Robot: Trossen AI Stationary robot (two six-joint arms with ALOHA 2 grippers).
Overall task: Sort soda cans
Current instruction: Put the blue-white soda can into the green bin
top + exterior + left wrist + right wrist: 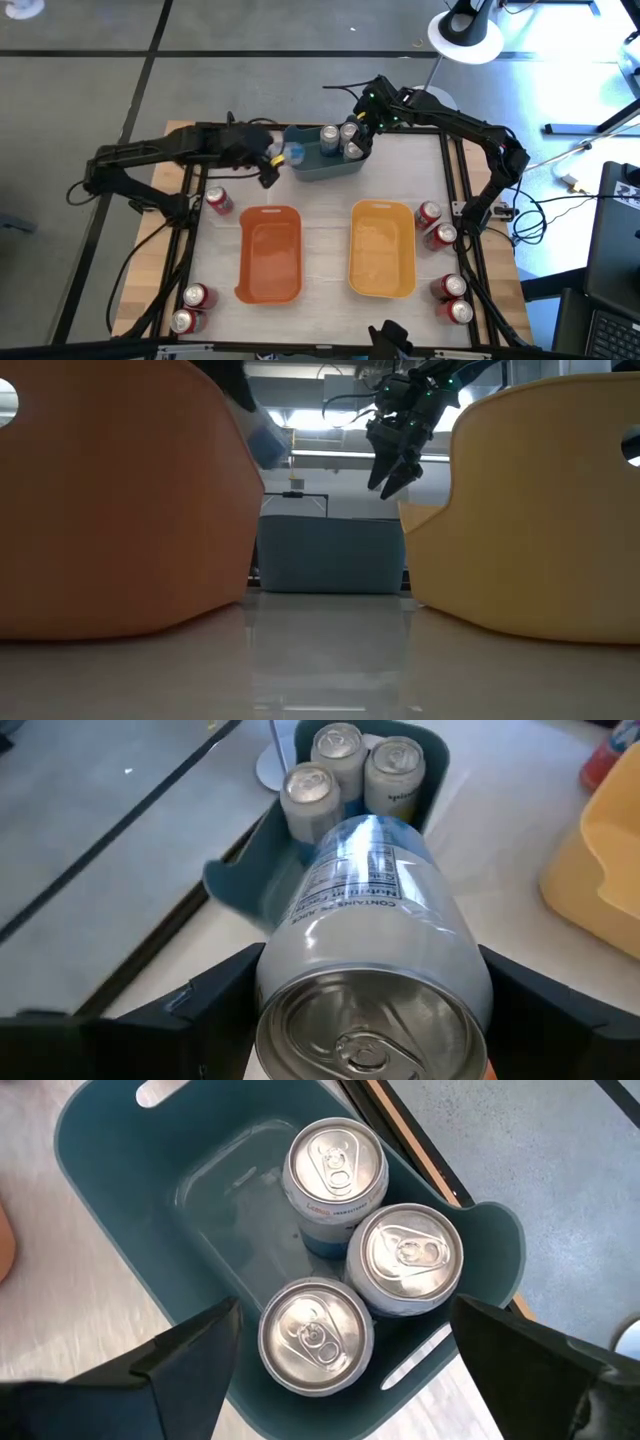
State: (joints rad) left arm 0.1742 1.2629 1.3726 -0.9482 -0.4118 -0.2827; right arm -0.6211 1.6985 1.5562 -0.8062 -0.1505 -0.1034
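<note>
A blue-grey bin (325, 165) stands at the table's far middle with three silver cans (330, 1165) upright in its right end. My left gripper (272, 165) is at the bin's left end, shut on a silver-grey can (375, 930). My right gripper (350, 1370) is open and empty, hovering above the three cans in the bin; it also shows in the low view (395, 470). One red can (218, 201) stands on the table near my left gripper. Other red cans stand at the near left (192, 307) and along the right side (438, 226). My left gripper pinches the silver-grey can by its round side wall (285, 970) between its two fingers (200, 1005), close to the can's top end. The can lies along the fingers, its pull-tab top (365, 1035) toward the wrist and its bottom end toward the blue-grey bin. It is lifted clear of the table.
An orange bin (270, 255) and a yellow bin (382, 250) stand side by side in the table's near middle. In the low view they fill the left (110, 510) and right (540, 510) sides. A lamp base (465, 35) stands on the floor beyond the far edge.
</note>
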